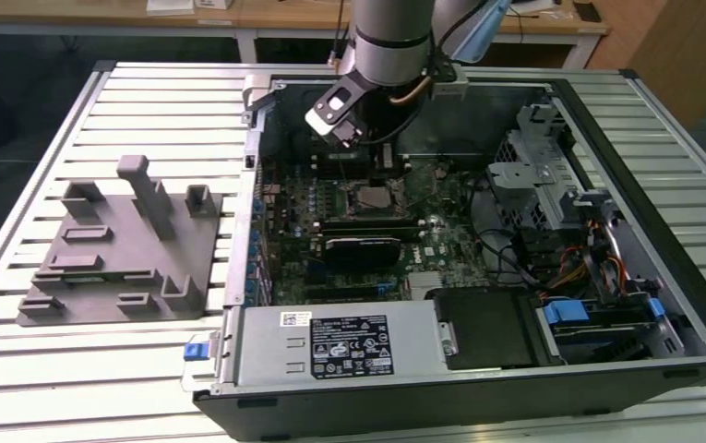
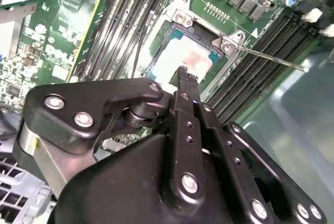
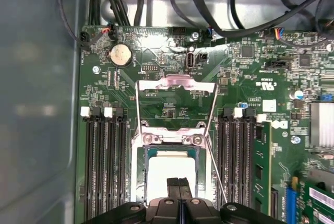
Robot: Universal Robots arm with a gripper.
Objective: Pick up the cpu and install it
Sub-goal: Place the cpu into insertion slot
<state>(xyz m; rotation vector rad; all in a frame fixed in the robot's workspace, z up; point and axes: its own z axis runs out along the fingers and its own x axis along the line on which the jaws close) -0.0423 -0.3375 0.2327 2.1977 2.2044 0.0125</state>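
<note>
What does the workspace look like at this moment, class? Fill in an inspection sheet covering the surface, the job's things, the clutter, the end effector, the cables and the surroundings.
Surface: slatted metal table carrying an open computer case.
Job's things: cpu lies flat in the socket on the motherboard; the hold-down frame is swung open.
Clutter: grey plastic block on the table, at the exterior view's left of the case.
End effector: end effector shut, tips just over the cpu's top; contact cannot be told.
Cables: black cables beyond the board's edge; coloured wires inside the case.
Surroundings: wooden desk behind the table.
</note>
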